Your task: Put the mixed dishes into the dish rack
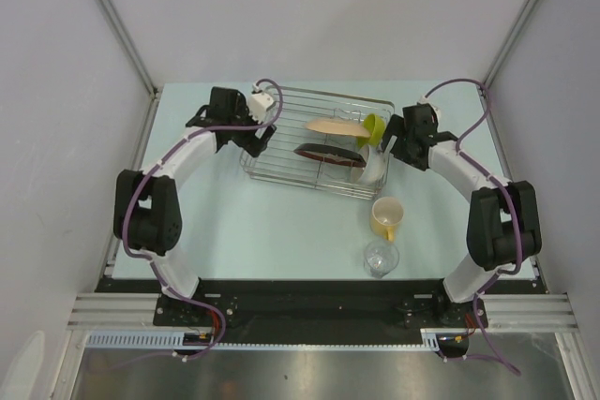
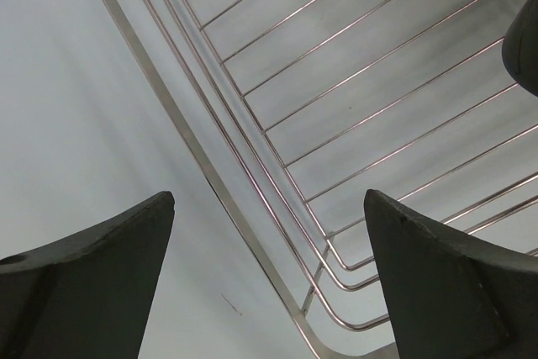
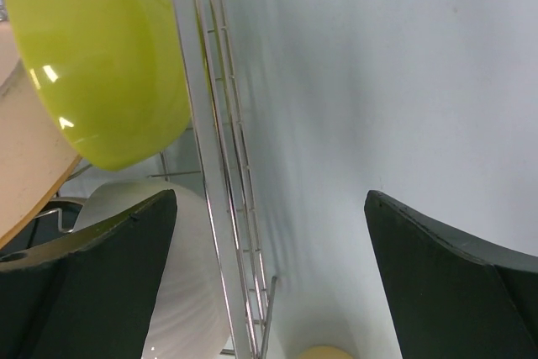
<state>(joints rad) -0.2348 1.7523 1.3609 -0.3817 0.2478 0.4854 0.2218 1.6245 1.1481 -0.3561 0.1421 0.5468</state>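
The silver wire dish rack (image 1: 291, 128) stands at the back middle of the table. In it stand the tan leaf-patterned plate (image 1: 336, 125), the dark-red-rimmed plate (image 1: 330, 154), the lime-green bowl (image 1: 374, 128) and the white bowl (image 1: 375, 168), which leans at the near right corner. The yellow mug (image 1: 386, 217) and the clear glass (image 1: 382, 258) stand on the table in front of the rack. My left gripper (image 1: 261, 138) is open and empty over the rack's left rim (image 2: 252, 233). My right gripper (image 1: 392, 145) is open and empty over the right rim (image 3: 206, 166), beside the green bowl (image 3: 92, 56) and the white bowl (image 3: 181, 292).
Grey walls close in the table at the back and both sides. The left half of the rack holds nothing. The mug's rim (image 3: 324, 352) shows at the bottom of the right wrist view. A dark edge (image 2: 525, 39) shows at the top right of the left wrist view.
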